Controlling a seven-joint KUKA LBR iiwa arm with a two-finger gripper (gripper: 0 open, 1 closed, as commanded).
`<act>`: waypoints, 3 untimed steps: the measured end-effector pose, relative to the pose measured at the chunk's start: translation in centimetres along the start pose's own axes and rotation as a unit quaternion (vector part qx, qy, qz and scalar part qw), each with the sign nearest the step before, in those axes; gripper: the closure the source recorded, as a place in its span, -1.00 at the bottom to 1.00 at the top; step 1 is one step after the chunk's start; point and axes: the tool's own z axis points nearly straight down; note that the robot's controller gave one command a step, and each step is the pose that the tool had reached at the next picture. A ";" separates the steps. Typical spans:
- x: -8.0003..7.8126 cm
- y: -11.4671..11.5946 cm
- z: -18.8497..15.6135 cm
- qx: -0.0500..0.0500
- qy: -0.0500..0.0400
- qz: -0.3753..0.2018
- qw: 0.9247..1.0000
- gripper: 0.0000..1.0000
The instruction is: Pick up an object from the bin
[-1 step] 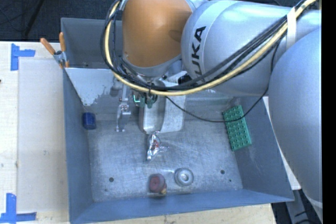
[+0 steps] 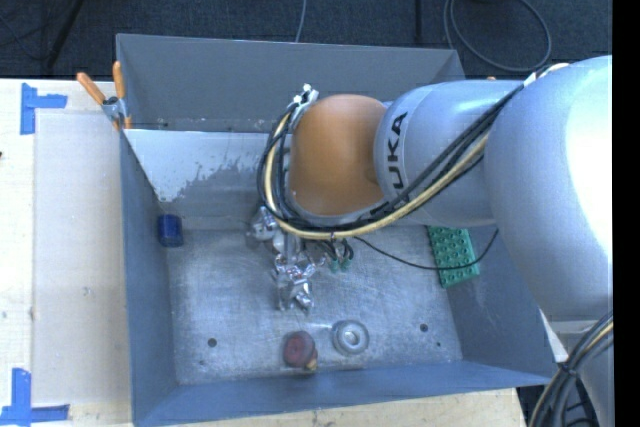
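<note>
Near the front wall of the bin (image 2: 210,305), on the bare floor: a dark reddish round lump (image 2: 299,350), close to the wall but not seen touching it. Just beside it, on the view's right, a silvery ring-shaped disc (image 2: 349,337), lying flat. Just behind the pair, toward mid-floor: the gripper (image 2: 293,290), low over bare metal beneath the orange wrist cover (image 2: 335,155). Spread or pressed together, cannot tell from this angle; nothing seen pinched in it. Farther out: a green studded plate (image 2: 452,255) against the right wall and a small blue block (image 2: 170,230) by the left wall, both well apart from the tool.

Looks like the lining-up stage, with the grasp not yet made. Best to commit to one target rather than the gap between the two. Lump seems the safer choice: rounded and raised, whereas the disc looks thin and hard to get under. Centre squarely over the lump, straddle its widest part, and descend straight. Keep clear of the disc and the front wall to avoid nudging the lump away. Close only once fully down, then lift vertically.
</note>
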 end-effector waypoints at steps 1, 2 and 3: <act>-0.1 -6.4 -0.2 0.001 -0.002 -0.106 0.994 -1.00; 2.3 -14.5 -2.9 0.002 0.001 -0.211 0.977 -1.00; 2.6 -15.2 -0.5 -0.004 -0.002 -0.159 0.987 -1.00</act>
